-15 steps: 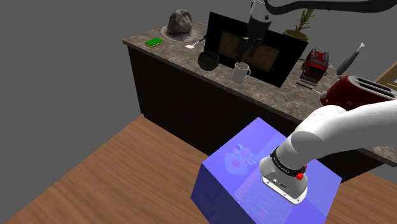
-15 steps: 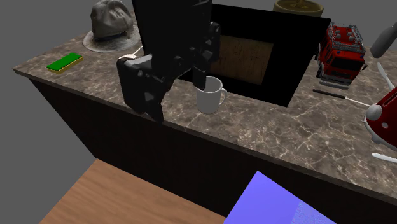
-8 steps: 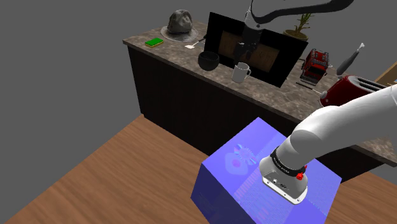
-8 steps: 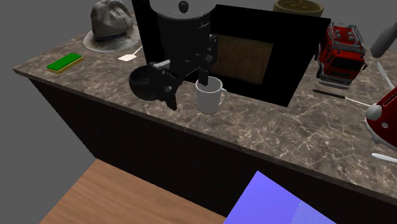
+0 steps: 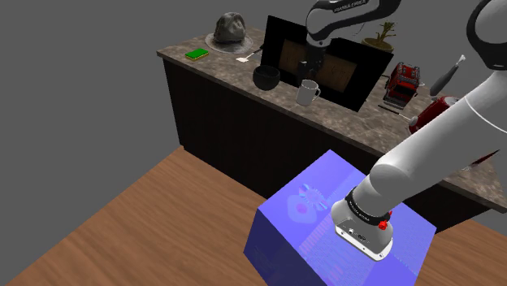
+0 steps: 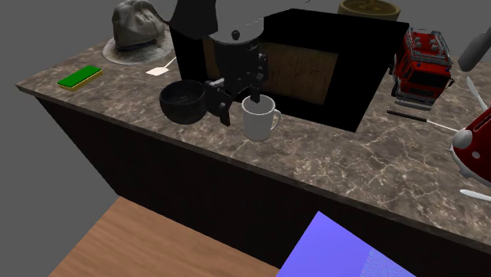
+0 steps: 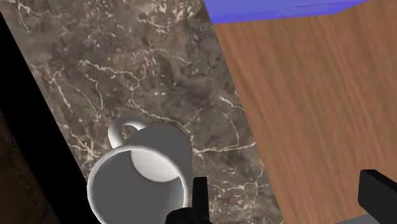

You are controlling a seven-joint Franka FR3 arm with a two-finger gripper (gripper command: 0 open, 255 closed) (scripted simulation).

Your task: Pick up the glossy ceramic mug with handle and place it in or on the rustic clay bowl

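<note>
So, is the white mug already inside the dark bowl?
No, the white mug stands upright on the counter, beside the dark bowl and not in it.

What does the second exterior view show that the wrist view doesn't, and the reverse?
Second exterior adds: dark bowl beside the mug, green block, red toy truck. Wrist adds: the mug's inside bottom, and the fingers standing wide apart. Shared: the mug, marbled countertop, wood floor, blue stand.
</note>
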